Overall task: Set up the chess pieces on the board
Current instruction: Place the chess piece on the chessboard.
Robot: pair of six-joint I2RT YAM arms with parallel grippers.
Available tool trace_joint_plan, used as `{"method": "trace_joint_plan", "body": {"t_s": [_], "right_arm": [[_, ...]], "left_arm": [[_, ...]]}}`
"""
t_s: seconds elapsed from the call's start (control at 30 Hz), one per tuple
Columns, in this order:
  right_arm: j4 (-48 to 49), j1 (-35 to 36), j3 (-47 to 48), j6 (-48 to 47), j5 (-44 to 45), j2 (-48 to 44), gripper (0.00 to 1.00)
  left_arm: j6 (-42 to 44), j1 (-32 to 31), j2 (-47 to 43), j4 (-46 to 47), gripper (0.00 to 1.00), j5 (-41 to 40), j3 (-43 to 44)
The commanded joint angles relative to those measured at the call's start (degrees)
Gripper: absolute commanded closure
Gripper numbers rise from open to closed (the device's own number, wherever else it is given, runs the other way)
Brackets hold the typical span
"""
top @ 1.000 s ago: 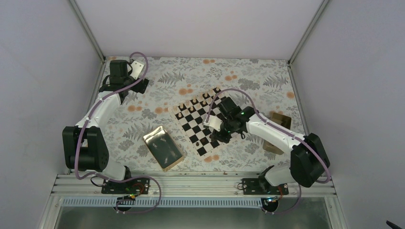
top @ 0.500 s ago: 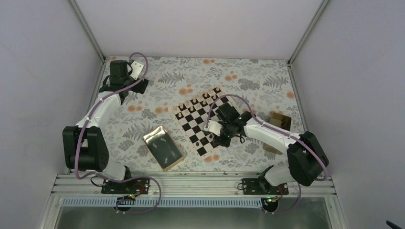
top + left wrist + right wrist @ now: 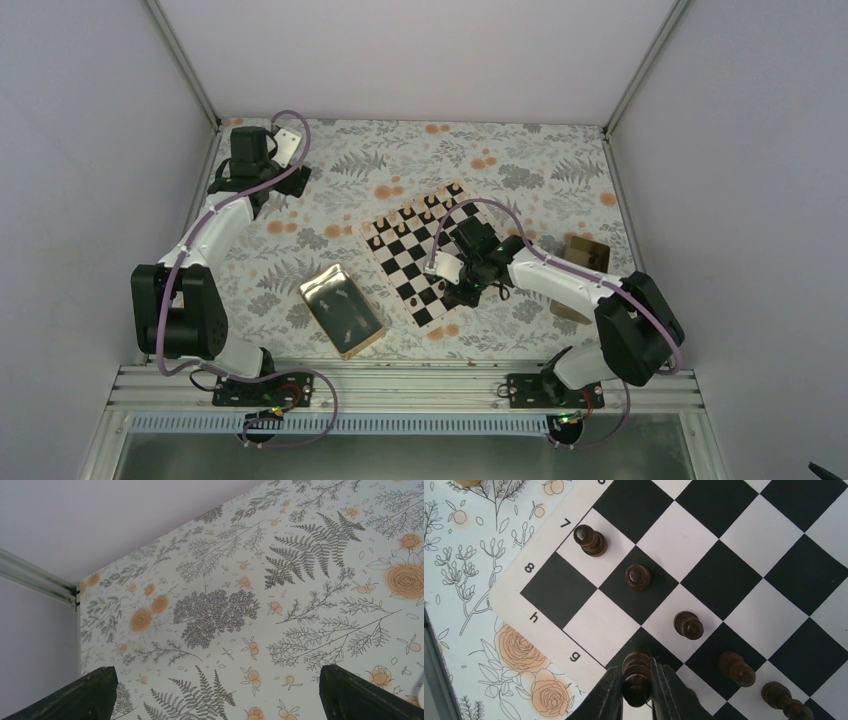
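Glossy dark wooden chess pieces, matt board

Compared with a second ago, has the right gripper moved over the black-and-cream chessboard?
Yes: the right gripper has shifted slightly toward the near corner of the black-and-cream checkered chessboard, shut on a dark brown wooden chess piece.

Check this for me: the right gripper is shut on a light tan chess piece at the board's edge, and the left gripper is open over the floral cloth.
Wrong colour: the chess piece in the right gripper is dark brown, not light tan, as the right wrist view shows. The rest stands.
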Motion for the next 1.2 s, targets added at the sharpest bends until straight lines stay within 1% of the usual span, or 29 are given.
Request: {"method": "trace_joint_plan", "body": {"t_s": [0.0,0.87,1.03,1.17], "right_arm": [[1.01,0.61,-0.17,-0.60,0.12,1.23,0.83],[2.65,0.64,-1.27,-0.82,0.95,3.28,0.82],[2.51,0.62,-1.24,-0.92,1.26,3.42,0.80],[2.62,0.63,-1.45,-0.77,1.25,3.06,0.74]], "left_arm": [[-0.22,-0.24,-1.34,0.70,0.00,-0.28,-0.54],[-0.18,-0.25,-0.99,0.82,0.00,-0.25,-0.43],[-0.13,-0.24,-0.88,0.81,0.00,-0.22,-0.41],[-0.13,-0.24,-0.73,0.90,0.00,-0.36,-0.45]]}}
